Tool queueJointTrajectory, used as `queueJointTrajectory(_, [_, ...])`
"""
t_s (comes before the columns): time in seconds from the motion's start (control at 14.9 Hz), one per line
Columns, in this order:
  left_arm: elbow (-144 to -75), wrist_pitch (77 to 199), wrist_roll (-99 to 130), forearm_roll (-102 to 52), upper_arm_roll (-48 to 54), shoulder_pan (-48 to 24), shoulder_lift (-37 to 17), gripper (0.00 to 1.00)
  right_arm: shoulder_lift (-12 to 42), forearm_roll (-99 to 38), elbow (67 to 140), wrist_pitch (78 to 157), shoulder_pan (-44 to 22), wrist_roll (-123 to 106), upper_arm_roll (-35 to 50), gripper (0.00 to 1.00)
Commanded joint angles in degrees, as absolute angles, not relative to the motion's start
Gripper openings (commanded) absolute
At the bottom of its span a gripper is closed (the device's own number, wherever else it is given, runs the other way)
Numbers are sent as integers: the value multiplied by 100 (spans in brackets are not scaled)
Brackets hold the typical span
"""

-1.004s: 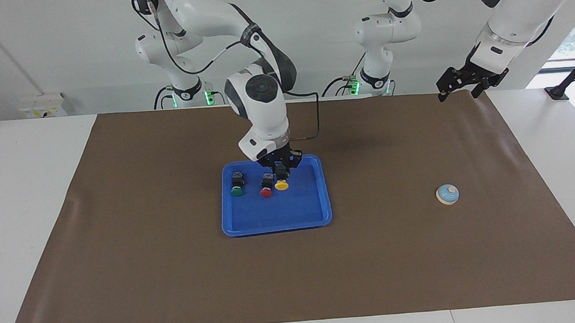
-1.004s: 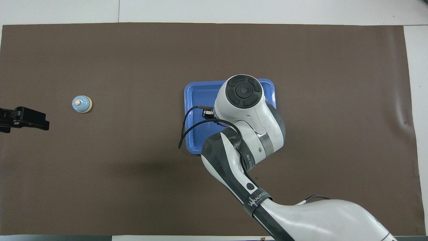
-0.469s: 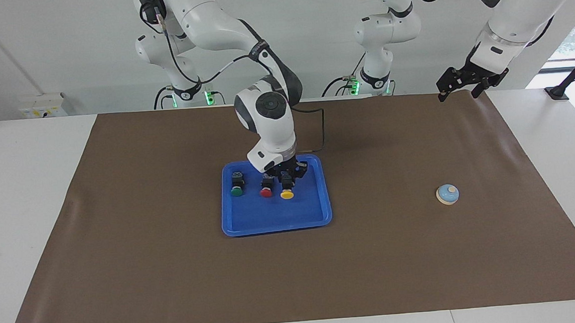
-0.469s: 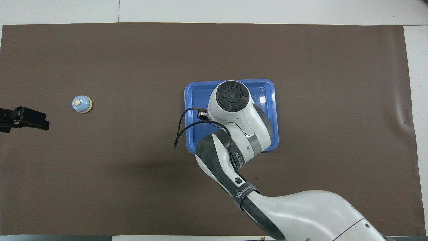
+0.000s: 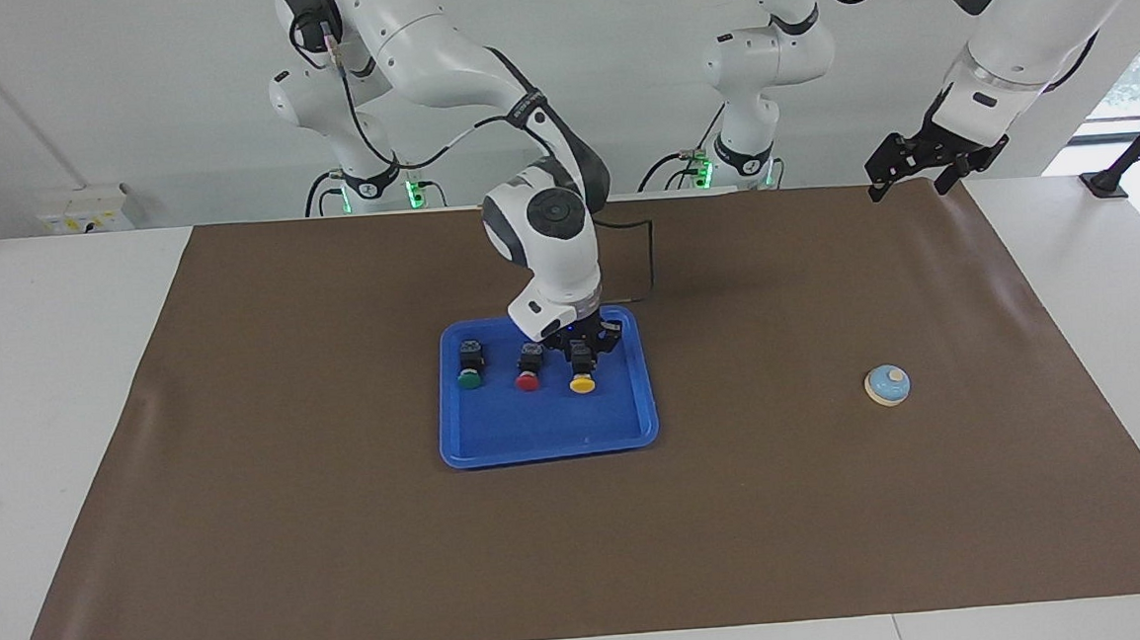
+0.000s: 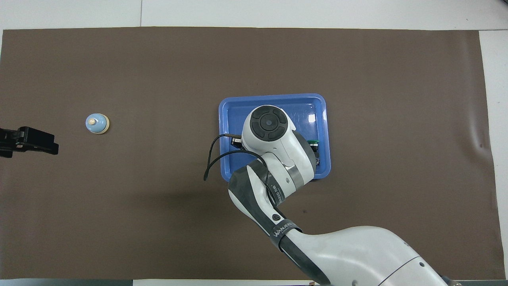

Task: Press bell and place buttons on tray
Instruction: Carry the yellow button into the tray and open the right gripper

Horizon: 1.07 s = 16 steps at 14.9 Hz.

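Note:
The blue tray point(image 5: 547, 428) lies mid-mat. In it stand the green button point(image 5: 470, 367), the red button point(image 5: 528, 368) and the yellow button point(image 5: 582, 372) in a row. My right gripper point(image 5: 583, 347) is shut on the yellow button's black body, low at the tray floor, beside the red one. From overhead the right arm hides the red and yellow buttons; only the green button point(image 6: 313, 143) and the tray point(image 6: 274, 97) rim show. The bell point(image 5: 888, 385) point(image 6: 97, 123) sits alone toward the left arm's end. My left gripper point(image 5: 910, 178) point(image 6: 39, 142) waits open, raised, nearer the robots than the bell.
A brown mat point(image 5: 345, 532) covers most of the white table point(image 5: 60, 391). A black cable point(image 5: 647, 256) loops from the right wrist over the tray's edge nearest the bell. Bare mat surrounds the tray and the bell.
My right gripper has carried the yellow button along the tray toward the left arm's end, away from the red button, and lowered it. The left arm and the bell have not moved.

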<state>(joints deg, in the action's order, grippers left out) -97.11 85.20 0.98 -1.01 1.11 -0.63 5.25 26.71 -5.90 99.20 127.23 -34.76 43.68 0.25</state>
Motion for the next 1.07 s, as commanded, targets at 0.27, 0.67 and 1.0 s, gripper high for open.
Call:
queueJointTrajectory(0.27, [-9694, 8473, 70, -9, 123, -44, 527, 100, 2593, -571, 9722, 12288, -3367, 4430, -9, 100])
queueJointTrajectory(0.67, [-9694, 8473, 70, -9, 123, -44, 527, 100, 2023, -527, 9703, 11743, -2813, 3842, -44, 100])
queueJointTrajectory(1.0, [-9694, 8473, 70, -9, 123, -44, 527, 100, 635, -527, 10002, 10593, -2023, 2622, -44, 100])
